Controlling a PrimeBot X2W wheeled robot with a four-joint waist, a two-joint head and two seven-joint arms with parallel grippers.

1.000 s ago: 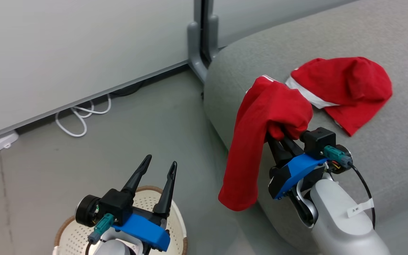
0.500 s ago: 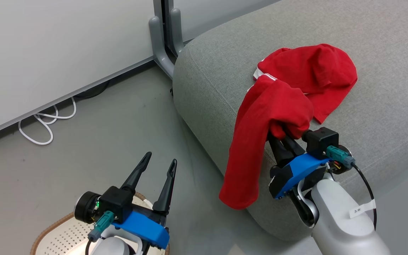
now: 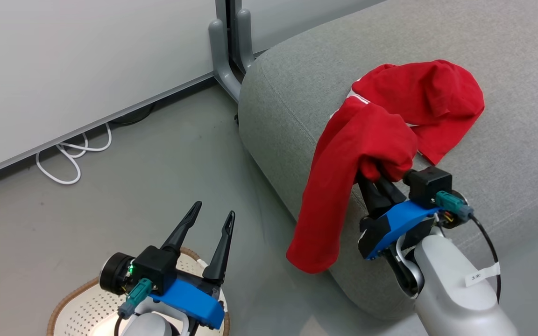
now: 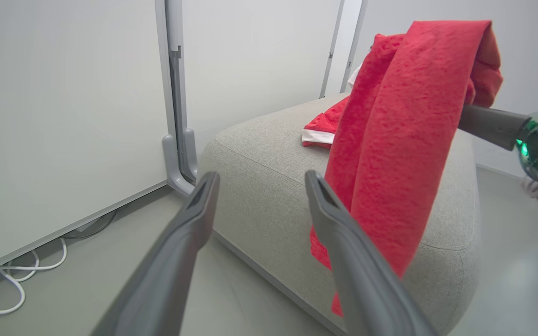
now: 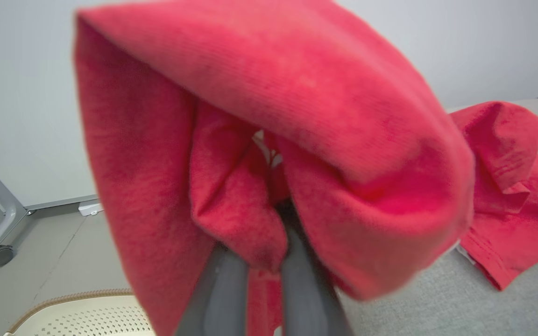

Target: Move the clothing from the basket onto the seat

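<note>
Head view: at 7 o'clock the left gripper (image 3: 214, 209) points up, fingers spread and released, above the basket (image 3: 80, 313), whose perforated cream bottom shows bare. At 4 o'clock the right gripper (image 3: 375, 187) angles up-left, clenched on a red garment (image 3: 343, 177) that hangs limp before the rounded edge of the grey fabric seat (image 3: 507, 140). At 1 o'clock a second garment (image 3: 432, 93), white-striped, lies crumpled on the seat.

Left wrist view: the hanging garment is at 2 o'clock.

Right wrist view: soft cloth bunches over the pressed-together fingers; the basket's woven-look rim is at 7 o'clock.
</note>
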